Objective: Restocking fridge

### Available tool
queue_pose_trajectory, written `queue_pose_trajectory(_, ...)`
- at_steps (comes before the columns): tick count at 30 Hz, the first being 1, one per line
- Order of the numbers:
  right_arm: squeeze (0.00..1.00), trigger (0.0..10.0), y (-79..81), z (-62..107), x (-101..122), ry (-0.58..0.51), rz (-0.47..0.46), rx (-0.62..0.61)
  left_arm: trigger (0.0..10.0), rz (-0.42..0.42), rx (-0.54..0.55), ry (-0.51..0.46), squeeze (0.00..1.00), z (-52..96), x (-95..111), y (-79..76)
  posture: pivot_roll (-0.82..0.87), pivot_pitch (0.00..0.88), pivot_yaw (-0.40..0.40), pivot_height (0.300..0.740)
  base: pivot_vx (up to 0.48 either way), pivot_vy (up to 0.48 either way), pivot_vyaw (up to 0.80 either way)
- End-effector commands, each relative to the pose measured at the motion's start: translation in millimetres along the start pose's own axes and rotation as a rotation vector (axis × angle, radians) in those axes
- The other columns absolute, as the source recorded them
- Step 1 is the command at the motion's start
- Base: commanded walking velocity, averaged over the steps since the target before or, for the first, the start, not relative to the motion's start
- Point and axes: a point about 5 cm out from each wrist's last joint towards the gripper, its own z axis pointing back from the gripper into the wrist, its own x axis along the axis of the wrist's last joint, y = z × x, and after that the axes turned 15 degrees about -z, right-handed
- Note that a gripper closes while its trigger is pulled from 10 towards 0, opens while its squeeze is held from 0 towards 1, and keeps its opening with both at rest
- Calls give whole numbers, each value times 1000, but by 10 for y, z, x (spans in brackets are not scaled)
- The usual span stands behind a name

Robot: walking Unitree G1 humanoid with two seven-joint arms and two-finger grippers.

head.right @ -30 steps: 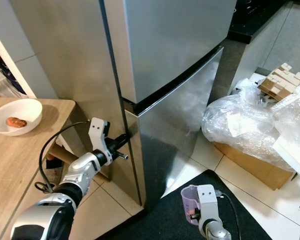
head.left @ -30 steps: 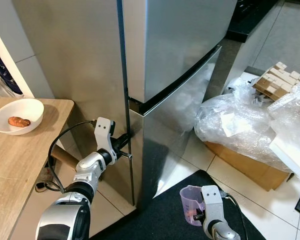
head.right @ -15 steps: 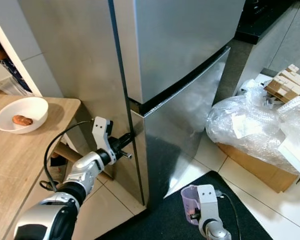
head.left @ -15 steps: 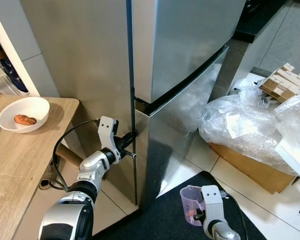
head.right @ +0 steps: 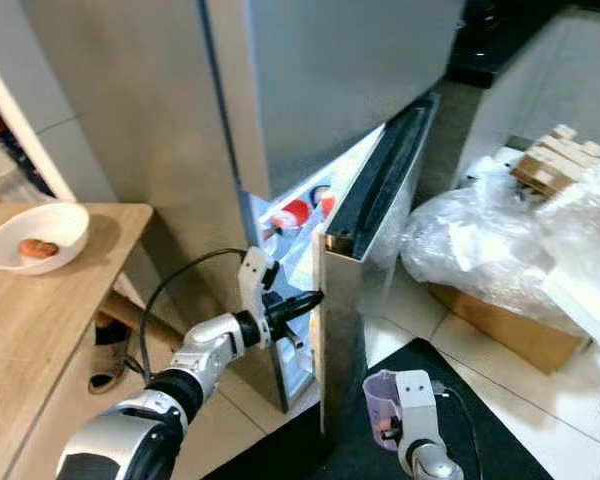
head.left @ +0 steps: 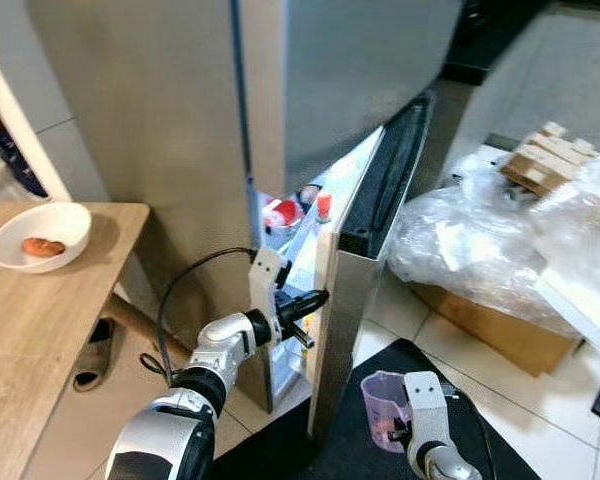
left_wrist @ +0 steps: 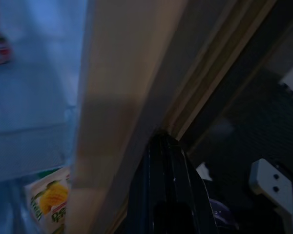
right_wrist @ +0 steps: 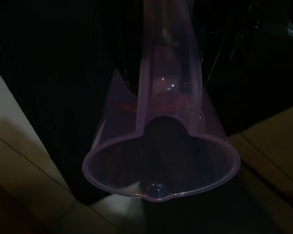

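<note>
Two end effectors are at work: the left end effector [head.left: 310, 300], fingers pressed together, hooks the lower fridge door [head.left: 365, 240] at its free edge, while the right end effector [head.left: 400, 432] grips a purple measuring cup [head.left: 383, 408] low over the dark mat [head.left: 350, 450]. Swing the door wider — a few things stand on the lit shelf, and the plastic-wrapped box [head.left: 480, 250] limits room.

Both eye views are evenly bright with soft daylight, yet slightly smeared by motion, most of all at the edges. White light spills from the opened fridge [head.left: 300, 215] interior, and the steel door [head.left: 345, 90] above carries a dull sheen. The plastic wrap [head.left: 480, 230] glints in patches. The left wrist view is dim and out of focus, bluish on one side. The right wrist view is very dark; the purple cup [right_wrist: 158, 146] catches faint highlights on its rim.
</note>
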Motion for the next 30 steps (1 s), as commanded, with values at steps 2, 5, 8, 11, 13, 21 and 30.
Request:
queue_pose_trajectory(2,0,10000,-18,9,-8,-8,-7,-6,10000,-61,-24,-97,0,-139,260,2,-156,48,28,740,0,0,0)
queue_pose_trajectory(5,0,10000,-25,23,-58,11,-6,-8,10000,-75,-163,-90,0,-195,221,-188,-162,52,34,740,0,0,0)
queue_pose_trajectory(8,0,10000,-33,38,-92,13,-14,-14,10000,-89,-292,-40,0,-65,67,-340,-164,55,40,740,0,0,0)
queue_pose_trajectory(11,0,10000,-38,45,-108,14,-15,-15,10000,-91,-313,-11,0,26,-8,-362,-162,60,38,740,0,0,0)
queue_pose_trajectory(13,0,10000,-48,54,-132,21,-13,-16,10000,-106,-329,68,0,238,-160,-369,-159,60,35,740,0,0,0)
queue_pose_trajectory(21,0,10000,-57,73,-181,49,31,19,10000,-80,-286,285,0,817,-468,-376,-133,68,11,740,0,0,0)
queue_pose_trajectory(30,0,10000,84,53,-122,23,47,136,10000,-44,206,492,0,1184,-888,-133,-127,72,8,740,0,0,0)
